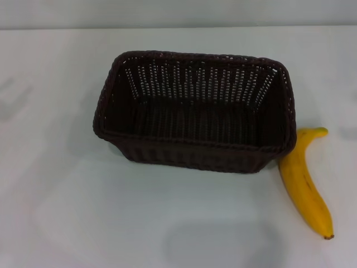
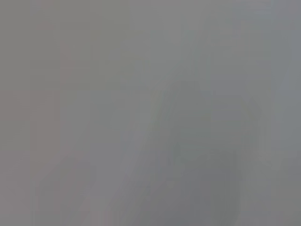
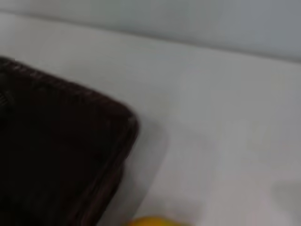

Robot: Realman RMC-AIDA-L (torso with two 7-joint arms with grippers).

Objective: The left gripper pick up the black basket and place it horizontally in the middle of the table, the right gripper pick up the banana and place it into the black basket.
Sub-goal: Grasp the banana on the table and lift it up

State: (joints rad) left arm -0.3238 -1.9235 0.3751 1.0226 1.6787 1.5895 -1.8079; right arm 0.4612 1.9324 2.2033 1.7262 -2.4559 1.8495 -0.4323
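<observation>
Black wicker basket (image 1: 195,111) sat upright on the white bench (image 1: 67,212), long side across the head view, roughly central, so it appeared ready to receive fruit. Banana (image 1: 307,181) lay on the bench just right of the basket, stem at its rim corner, within the right arm's reach. Neither gripper in view; state of fingers cannot be told.

Bare test-bench setting, plain white table (image 1: 67,212) against blank pale wall, only staged props
</observation>
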